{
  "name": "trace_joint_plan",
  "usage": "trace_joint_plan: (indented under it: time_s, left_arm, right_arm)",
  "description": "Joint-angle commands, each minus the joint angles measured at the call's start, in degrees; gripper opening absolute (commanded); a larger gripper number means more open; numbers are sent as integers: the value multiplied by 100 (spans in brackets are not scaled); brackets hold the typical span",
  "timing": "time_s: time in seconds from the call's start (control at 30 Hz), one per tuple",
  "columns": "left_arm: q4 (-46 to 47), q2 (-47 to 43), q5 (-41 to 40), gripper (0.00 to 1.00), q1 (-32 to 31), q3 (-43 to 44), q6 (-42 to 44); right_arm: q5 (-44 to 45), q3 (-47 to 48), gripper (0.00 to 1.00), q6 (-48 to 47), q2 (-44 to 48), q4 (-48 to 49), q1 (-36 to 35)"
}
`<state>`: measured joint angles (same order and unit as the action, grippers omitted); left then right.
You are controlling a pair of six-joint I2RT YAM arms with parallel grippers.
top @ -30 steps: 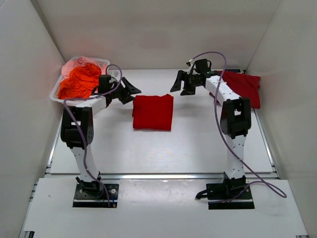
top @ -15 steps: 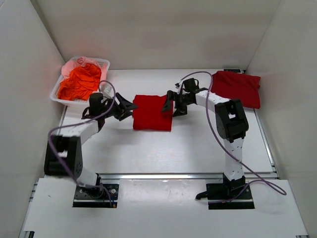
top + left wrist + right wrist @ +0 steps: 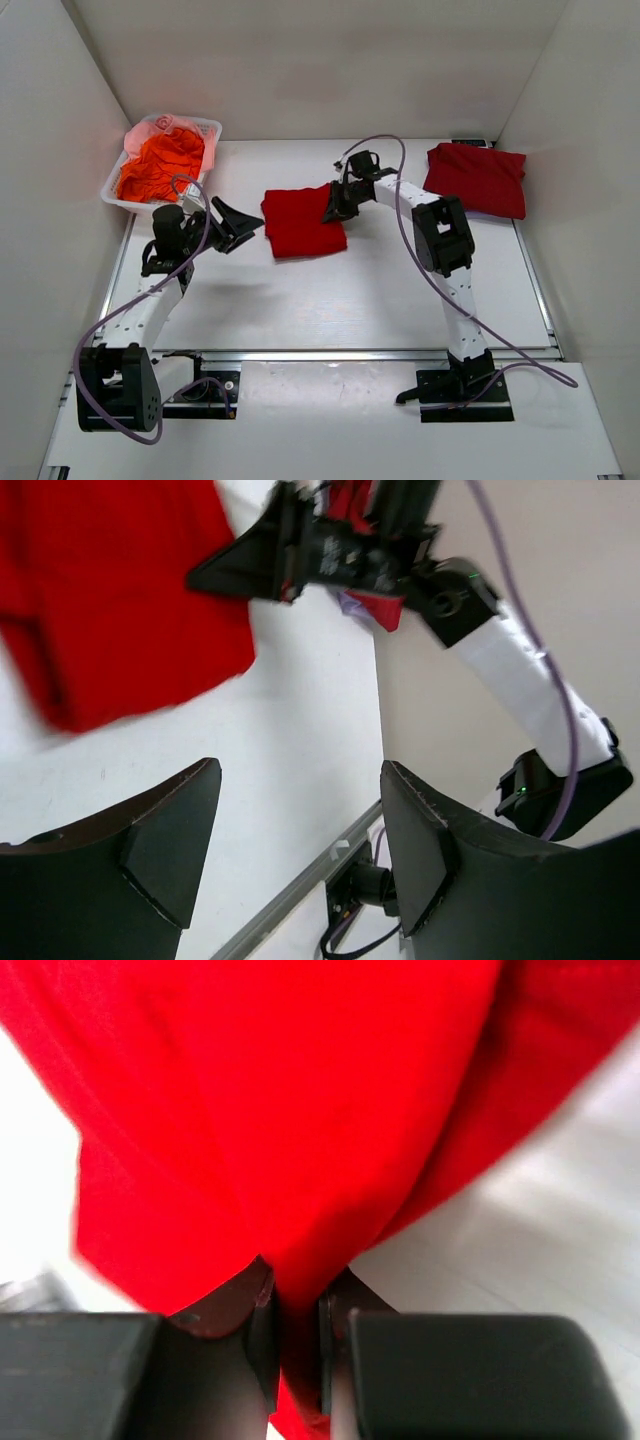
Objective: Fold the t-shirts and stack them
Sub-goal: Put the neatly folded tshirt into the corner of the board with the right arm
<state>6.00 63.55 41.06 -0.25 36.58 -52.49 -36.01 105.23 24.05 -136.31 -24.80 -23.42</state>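
A folded deep-red t-shirt (image 3: 300, 224) lies flat on the white table (image 3: 330, 300) near the middle. My right gripper (image 3: 333, 207) is at its far right edge, shut on a pinch of the cloth. In the right wrist view the red t-shirt (image 3: 280, 1110) fills the frame, and a fold of it is squeezed at the right gripper (image 3: 298, 1325). My left gripper (image 3: 236, 222) stands open just left of the shirt, touching nothing. Seen from the left wrist, the t-shirt (image 3: 110, 600) lies beyond the open left gripper (image 3: 300, 850). A second folded t-shirt (image 3: 478, 178) rests at the back right.
A white lattice basket (image 3: 209, 128) at the back left holds crumpled orange-red and pink cloth (image 3: 160, 165). White walls close in the table on three sides. A metal rail (image 3: 330, 354) runs along the near edge by the arm bases.
The right gripper moved left onto the shirt's right edge and shut on it; the shirt turned slightly. The left arm drew back toward the near left, gripper still open.
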Motion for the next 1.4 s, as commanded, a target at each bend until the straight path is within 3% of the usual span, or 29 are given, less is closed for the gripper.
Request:
trace_joint_plan:
  time_s: [0.0, 0.13, 0.17, 0.37, 0.53, 0.8, 0.9, 0.93, 0.97, 1.07, 1.13, 1.17, 1.23, 1.3, 1.37]
  left_arm:
    - [32, -150, 95, 76, -36, -238, -50]
    - [217, -36, 69, 75, -142, -318, -104]
    - [165, -1, 52, 75, -159, -292, -60]
    - [200, 166, 60, 75, -142, -213, 54]
    - [288, 315, 96, 74, -142, -283, 90]
    - [112, 482, 43, 75, -89, -204, 318]
    - [103, 535, 34, 80, -124, -204, 353]
    - [86, 544, 8, 89, -107, -204, 371]
    - [16, 545, 16, 98, -133, -160, 432]
    - [-238, 597, -36, 99, -150, -64, 695]
    - [-336, 580, -54, 99, -159, -63, 792]
    - [-397, 519, -54, 99, -177, -98, 845]
    - [-494, 440, -37, 99, -203, -168, 872]
    - [-529, 343, 33, 99, -230, -230, 915]
    - [-600, 246, 121, 99, -264, -230, 1108]
  right_arm:
    - [2216, 427, 0, -1601, 612, -1394, 364]
    - [3265, 359, 0, -2352, 1342, -1660, 786]
    - [3345, 297, 0, -2779, 1648, -1590, 960]
    - [3286, 734, 0, -3231, 2196, -1826, 2075]
    - [3109, 1570, 0, -3566, 1705, -2196, 3192]
    - [3003, 2123, 0, -3645, 766, -1967, 4178]
    - [3029, 2650, 0, -3452, 273, -1977, 4390]
    - [3056, 2739, 1, -3408, 220, -1907, 4451]
    - [3100, 2748, 10, -3390, 141, -1889, 4417]
    - [3582, 2757, 18, -3223, 140, -1818, 4312]
    - [4799, 2774, 23, -3083, 297, -1669, 4189]
    - [5310, 2775, 33, -2978, 437, -1590, 4101]
    - [5882, 2618, 76, -2802, 735, -1433, 3968]
    - [6279, 2337, 99, -2818, 1130, -1196, 3837]
    - [6290, 1959, 99, -2784, 1597, -879, 3740]
